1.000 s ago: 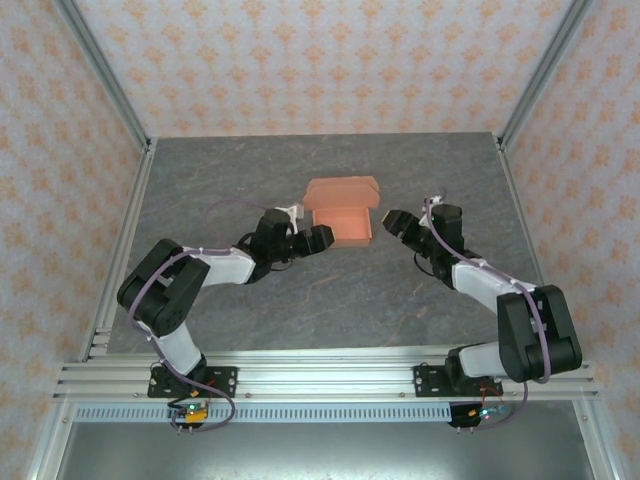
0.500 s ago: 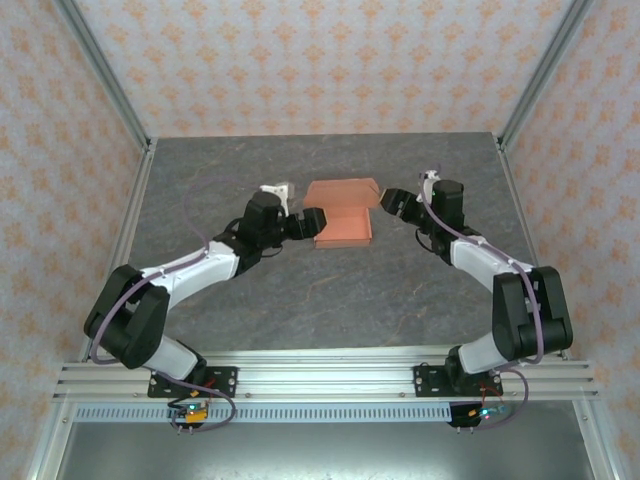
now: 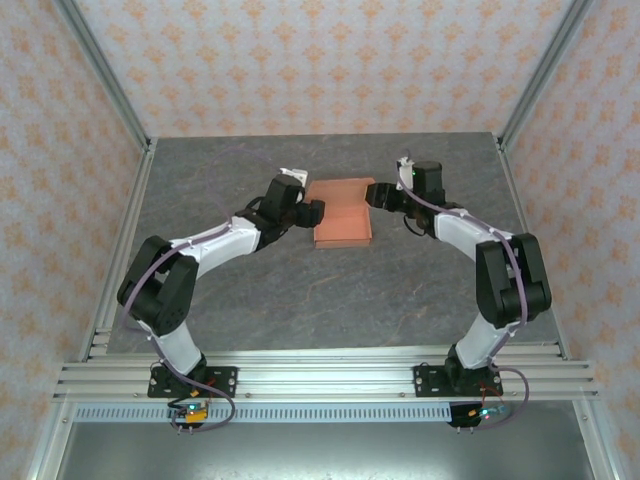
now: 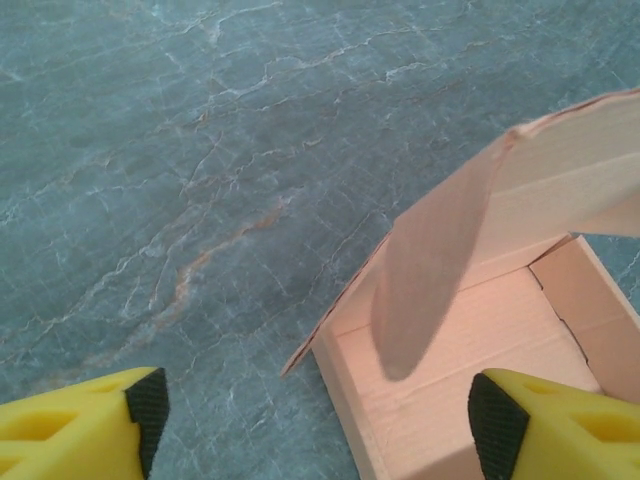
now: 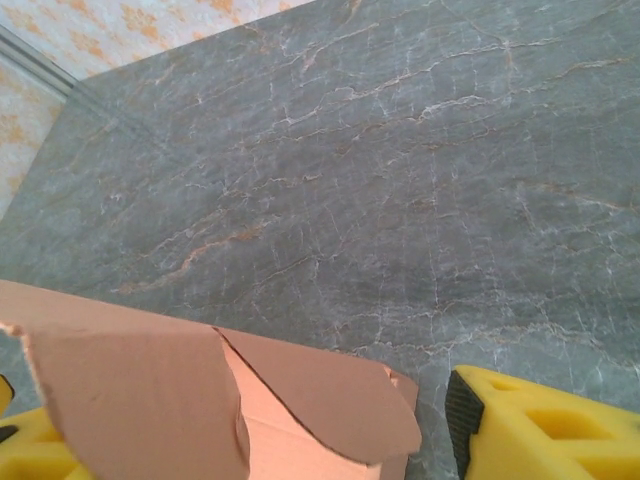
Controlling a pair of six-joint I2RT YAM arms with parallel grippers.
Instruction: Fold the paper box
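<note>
- Salmon-orange card forms the paper box, which sits on the grey marbled table at mid-depth, between the two arms. Its tray opens upward and its lid flap rises from the far edge.
- Left gripper: at the box's left end, jaws spread. In the left wrist view one fingertip is over bare table and the other is over the tray. The left wall lies between them, ungripped.
- Right gripper: at the lid flap's right corner, jaws spread. In the right wrist view the card flap lies between the fingers, and no pinch is visible.
- Long axis: the box runs left to right, along the line joining the two grippers.
- Judgement: both arms are about equally near. Closing the lid probably calls for a push from the far side toward the near edge, down over the tray.
</note>
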